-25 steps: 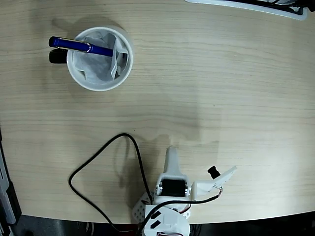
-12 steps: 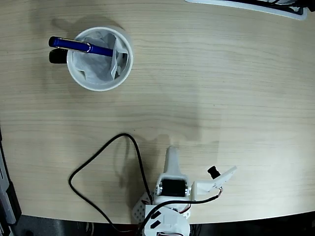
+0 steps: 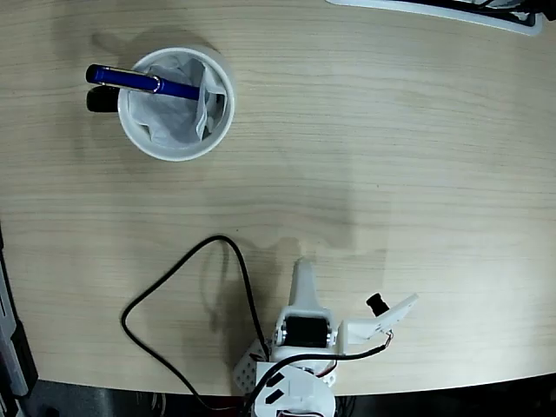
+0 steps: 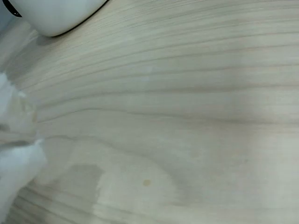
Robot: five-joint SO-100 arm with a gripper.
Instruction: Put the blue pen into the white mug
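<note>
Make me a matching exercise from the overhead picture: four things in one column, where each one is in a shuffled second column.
1. blue pen
2. white mug
3. black cable
4. gripper

A. looping on the table, lower left of centre
B. bottom centre, away from the mug
C. resting across the mug's rim
D. upper left of the table

Pairs: 1-C, 2-D, 3-A, 4-B
</note>
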